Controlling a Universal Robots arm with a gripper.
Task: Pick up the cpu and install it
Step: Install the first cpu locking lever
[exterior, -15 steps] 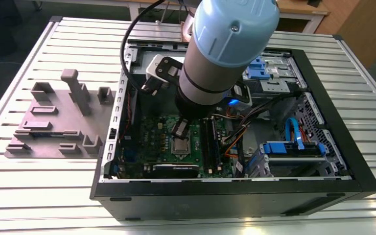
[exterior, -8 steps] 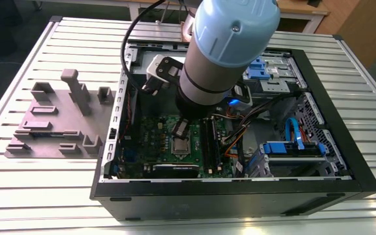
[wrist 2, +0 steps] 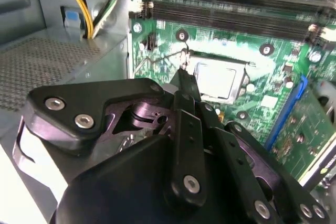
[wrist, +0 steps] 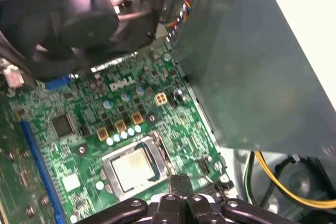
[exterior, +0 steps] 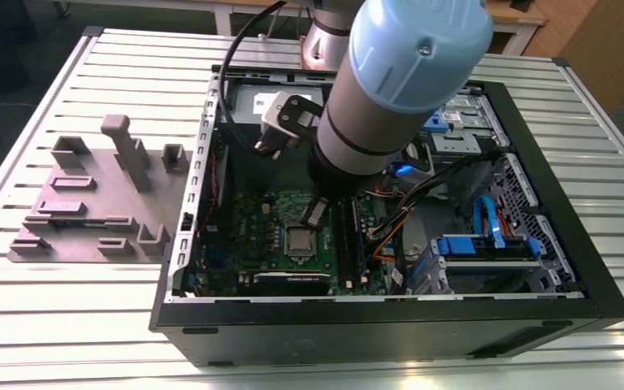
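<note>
One arm: I have it reaching down into the open case (exterior: 399, 329), which lies on the slatted table (exterior: 74, 325).
Claw: the gripper (wrist 2: 185, 77) has its fingers pressed together at the tips, with nothing between them, as I see in both wrist views.
Claw's place: low over the board (wrist: 79, 103), just beside one edge of the socket (wrist: 159, 151). I cannot tell if it touches.
Cpu: the cpu (wrist: 135, 169) lies flat in the socket near the board's middle, metal top up, apart from the fingers.
Table's edge: a grey fixture (exterior: 95, 203) sits beside the case, at the exterior view's left.
</note>
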